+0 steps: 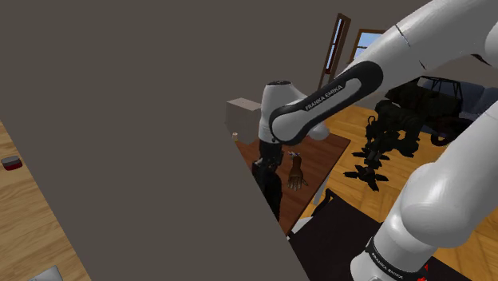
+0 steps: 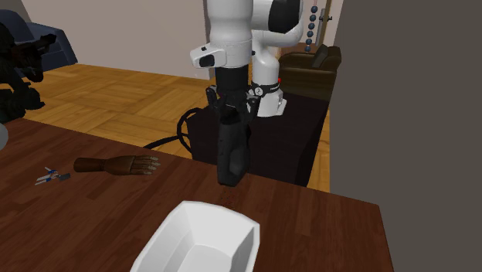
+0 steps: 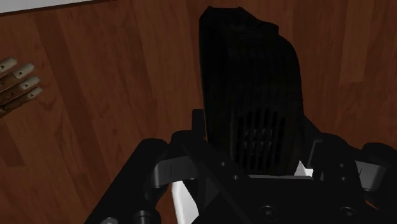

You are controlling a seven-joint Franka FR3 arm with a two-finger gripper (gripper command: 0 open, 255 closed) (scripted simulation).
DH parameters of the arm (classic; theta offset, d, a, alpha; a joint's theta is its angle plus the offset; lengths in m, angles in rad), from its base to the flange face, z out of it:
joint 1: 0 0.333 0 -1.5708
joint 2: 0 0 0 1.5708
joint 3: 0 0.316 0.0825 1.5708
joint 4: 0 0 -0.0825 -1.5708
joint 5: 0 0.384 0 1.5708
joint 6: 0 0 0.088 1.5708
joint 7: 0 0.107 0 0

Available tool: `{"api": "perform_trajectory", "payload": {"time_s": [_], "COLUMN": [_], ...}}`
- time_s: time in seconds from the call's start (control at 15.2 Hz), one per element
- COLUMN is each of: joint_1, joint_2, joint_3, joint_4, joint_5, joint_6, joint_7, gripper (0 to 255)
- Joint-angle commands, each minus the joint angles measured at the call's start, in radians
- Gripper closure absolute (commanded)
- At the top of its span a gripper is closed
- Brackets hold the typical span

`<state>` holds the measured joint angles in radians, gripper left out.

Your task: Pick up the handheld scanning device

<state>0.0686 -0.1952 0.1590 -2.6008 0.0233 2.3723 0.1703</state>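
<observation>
Gripper [image 2: 230,116] jaws were closed narrowly on the upper end of the black handheld scanner [image 2: 232,151], which hung upright beneath the hand over the near-stand edge of the brown wooden table [image 2: 93,224]. Whether its lower tip touched the tabletop or sat just clear could not be told.

The likeliest trouble was slippage: the grip sat at one end only, so the long body below could pivot or slide out between the fingers if the arm jerked. A sideways move made too low might also knock the tip against the table's edge or the white tub [image 2: 202,239] just in front of it. The wooden hand model [image 2: 116,164] lay well apart — little risk there.

The scanner looked plain matte black, long and slab-like, tapering toward its free end. In the wrist view its body [image 3: 251,83] showed a small grille of vent slots close to where it was held.
</observation>
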Motion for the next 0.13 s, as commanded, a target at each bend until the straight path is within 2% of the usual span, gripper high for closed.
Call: {"api": "perform_trajectory", "payload": {"time_s": [0.0, 0.07], "joint_1": [0.001, 0.001], "joint_2": [-0.013, -0.013], "joint_3": [0.0, 0.0], "joint_4": [0.008, 0.008], "joint_5": [0.002, 0.002], "joint_6": [-0.019, -0.019], "joint_7": [-0.001, -0.001], "gripper": [255, 255]}}
